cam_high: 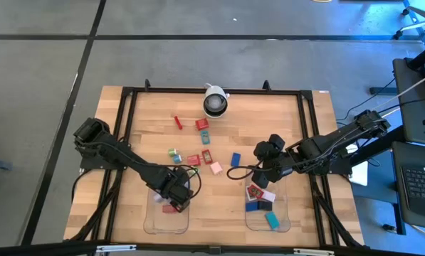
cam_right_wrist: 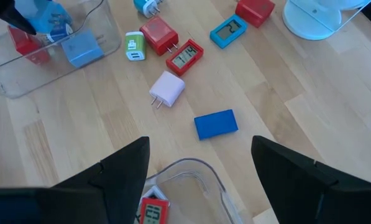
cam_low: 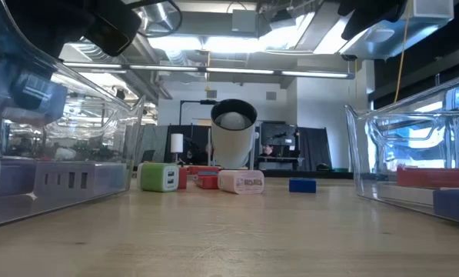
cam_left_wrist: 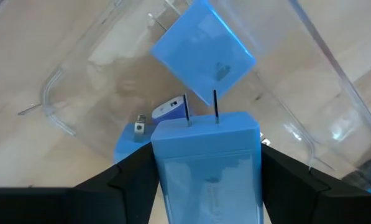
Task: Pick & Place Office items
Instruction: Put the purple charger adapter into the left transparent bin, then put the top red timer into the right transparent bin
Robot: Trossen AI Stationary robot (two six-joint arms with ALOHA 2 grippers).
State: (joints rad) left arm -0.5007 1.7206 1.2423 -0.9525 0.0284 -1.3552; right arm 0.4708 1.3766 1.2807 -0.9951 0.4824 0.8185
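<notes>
Left gripper (cam_high: 178, 190) hangs over the left tray (cam_high: 153, 222), fingers pinched on a blue charger (cam_left_wrist: 207, 163) with its prongs pointing down at another blue block (cam_left_wrist: 202, 51) on the tray floor; a red block (cam_high: 171, 208) lies there too. Right gripper (cam_high: 263, 158) hovers at the rim of the right tray (cam_high: 286, 222), fingers spread wide, nothing held. That tray holds a red clock (cam_high: 255, 191), a white piece, a blue block, a black one and a teal one (cam_high: 272, 220). Loose on the table: a pink charger (cam_right_wrist: 167, 89), a blue block (cam_right_wrist: 215, 124), a green charger (cam_right_wrist: 134, 46), a teal clock (cam_right_wrist: 228, 30) and four red items. The camera dome (cam_high: 214, 102) stands at the far edge.
</notes>
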